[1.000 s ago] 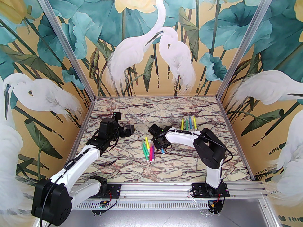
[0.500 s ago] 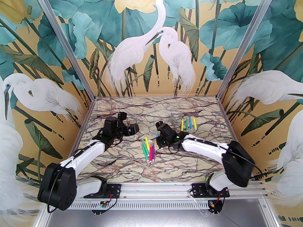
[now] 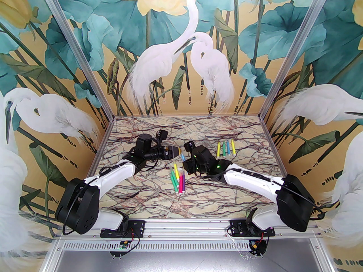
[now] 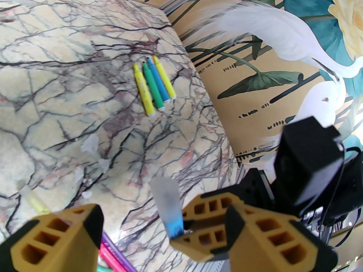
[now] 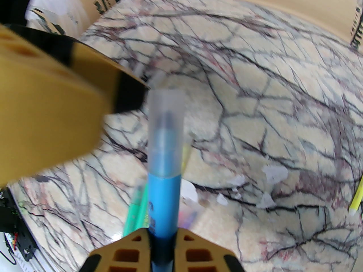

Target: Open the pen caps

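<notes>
My right gripper (image 5: 163,248) is shut on the barrel of a blue pen (image 5: 164,200), held above the marble table. The pen's pale translucent cap (image 5: 166,123) is on the tip and points at my left gripper (image 3: 175,152). In the left wrist view the cap (image 4: 166,197) sits between the open yellow fingers (image 4: 56,237) of my left gripper (image 4: 164,212), apart from both. In the top view my right gripper (image 3: 185,155) meets the left one at the table's middle.
Several capped pens (image 3: 178,178) lie side by side just in front of the grippers. Further pens (image 3: 226,148) with bare coloured tips lie in a row at the back right. Small pale bits (image 4: 90,144) are scattered on the marble table (image 3: 215,197).
My right arm lifted the blue pen off the table and swung it left. My left arm moved right to meet it and its jaws stand wide open around the cap.
</notes>
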`<state>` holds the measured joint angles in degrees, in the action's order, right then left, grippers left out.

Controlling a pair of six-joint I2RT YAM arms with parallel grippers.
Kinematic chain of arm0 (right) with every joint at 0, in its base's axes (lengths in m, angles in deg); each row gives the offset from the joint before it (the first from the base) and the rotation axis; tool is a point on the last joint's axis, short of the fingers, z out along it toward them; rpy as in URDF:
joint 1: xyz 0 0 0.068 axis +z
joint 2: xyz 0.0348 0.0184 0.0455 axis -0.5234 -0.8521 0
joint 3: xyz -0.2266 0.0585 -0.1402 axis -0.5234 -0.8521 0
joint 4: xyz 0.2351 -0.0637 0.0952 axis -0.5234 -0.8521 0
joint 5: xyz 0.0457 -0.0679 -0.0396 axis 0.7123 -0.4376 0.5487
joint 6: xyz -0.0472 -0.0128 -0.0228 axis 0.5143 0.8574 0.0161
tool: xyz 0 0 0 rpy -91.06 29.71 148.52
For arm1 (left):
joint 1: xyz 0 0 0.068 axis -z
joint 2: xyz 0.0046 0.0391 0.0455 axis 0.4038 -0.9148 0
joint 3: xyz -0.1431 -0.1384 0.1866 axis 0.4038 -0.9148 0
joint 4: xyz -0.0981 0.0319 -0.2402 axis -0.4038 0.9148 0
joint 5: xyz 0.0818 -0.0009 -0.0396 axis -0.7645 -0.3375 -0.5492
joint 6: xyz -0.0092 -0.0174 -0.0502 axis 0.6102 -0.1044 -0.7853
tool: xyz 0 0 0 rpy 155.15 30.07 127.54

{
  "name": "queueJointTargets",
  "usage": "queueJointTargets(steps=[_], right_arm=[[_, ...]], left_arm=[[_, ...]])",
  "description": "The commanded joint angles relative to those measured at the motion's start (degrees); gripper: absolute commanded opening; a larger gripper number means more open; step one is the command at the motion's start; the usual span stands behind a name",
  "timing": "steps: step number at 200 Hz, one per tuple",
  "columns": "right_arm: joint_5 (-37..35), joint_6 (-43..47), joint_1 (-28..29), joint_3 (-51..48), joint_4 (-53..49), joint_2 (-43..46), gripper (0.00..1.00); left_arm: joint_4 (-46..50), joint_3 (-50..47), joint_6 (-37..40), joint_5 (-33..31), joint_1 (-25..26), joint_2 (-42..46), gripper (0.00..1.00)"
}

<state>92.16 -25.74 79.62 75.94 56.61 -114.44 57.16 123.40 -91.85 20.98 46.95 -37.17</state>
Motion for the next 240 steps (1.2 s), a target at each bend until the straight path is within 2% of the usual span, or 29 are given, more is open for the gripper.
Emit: queueJointTargets(steps=[1,60,181,192,218,240], right_arm=[[1.91,1.52,0.2,-0.23,1.72,1.13,0.0],[2.84,1.95,0.36,0.35,2.01,0.41,0.0],[1.33,2.22,0.46,1.18,0.95,0.08,0.0],[0.83,1.96,0.46,1.15,0.91,0.1,0.1],[0.46,1.89,0.46,1.09,1.19,-0.07,0.26],[0.44,1.65,0.46,1.85,1.1,-0.81,0.33]], left_arm=[[-1.55,1.78,-1.07,2.1,0.57,-1.45,0.72],[-0.33,2.95,-0.71,3.5,0.99,-2.42,0.6],[0.87,4.14,-0.71,5.3,1.03,-4.49,0.23],[1.12,4.23,-0.71,5.32,1.03,-4.42,0.18],[1.51,4.54,-0.71,5.68,1.03,-4.46,0.11],[1.54,4.7,-0.89,6.4,1.04,-4.3,0.08]])
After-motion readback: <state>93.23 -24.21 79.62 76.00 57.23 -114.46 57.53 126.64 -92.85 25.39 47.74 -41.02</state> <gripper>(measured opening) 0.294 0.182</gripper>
